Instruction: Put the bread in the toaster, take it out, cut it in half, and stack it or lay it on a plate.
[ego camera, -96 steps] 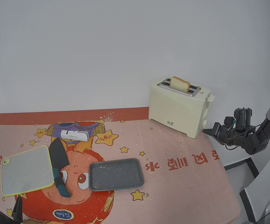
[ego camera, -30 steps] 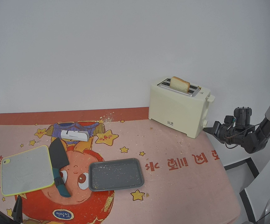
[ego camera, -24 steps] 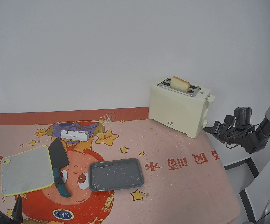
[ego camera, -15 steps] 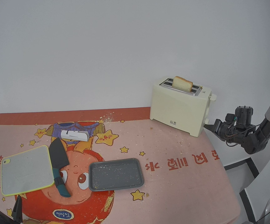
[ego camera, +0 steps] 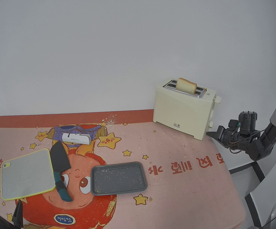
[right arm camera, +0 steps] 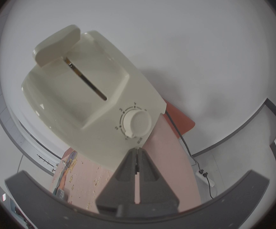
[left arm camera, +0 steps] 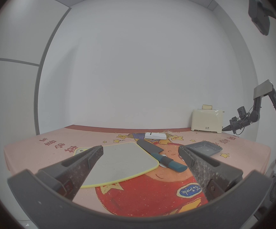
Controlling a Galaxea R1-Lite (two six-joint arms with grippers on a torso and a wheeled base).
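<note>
**Q:** Where is the bread?

**A:** The slice of pale bread [ego camera: 186, 86] stands in the nearer slot of the cream two-slot toaster [ego camera: 184, 112], with its upper part above the slot. The toaster stands at the far right of the pink cartoon-printed tablecloth [ego camera: 182, 182], near the wall.

**Q:** State of the right gripper?

**A:** The right gripper [right arm camera: 137, 152] has its fingers pressed together and grips nothing. Its tip is level with the toaster's right end face, just below the round white dial [right arm camera: 137, 123]. Contact with the housing cannot be confirmed. The flat cream lever [right arm camera: 57, 45] sits at the top of its slot.

**Q:** State of the left gripper?

**A:** The left gripper [left arm camera: 140, 150] has its fingers spread wide and is empty. It is at the near left corner of the table, in front of the pale grey cutting board with a yellow-green rim [ego camera: 26, 174].

**Q:** Remaining items?

**A:** A dark-bladed knife with a teal handle [ego camera: 60, 166] lies just beside the board's right edge. A grey rectangular metal tray [ego camera: 119, 178], dusted with crumbs, lies to the right of the knife. A white plastic block [ego camera: 76, 138] lies beyond the knife.
</note>
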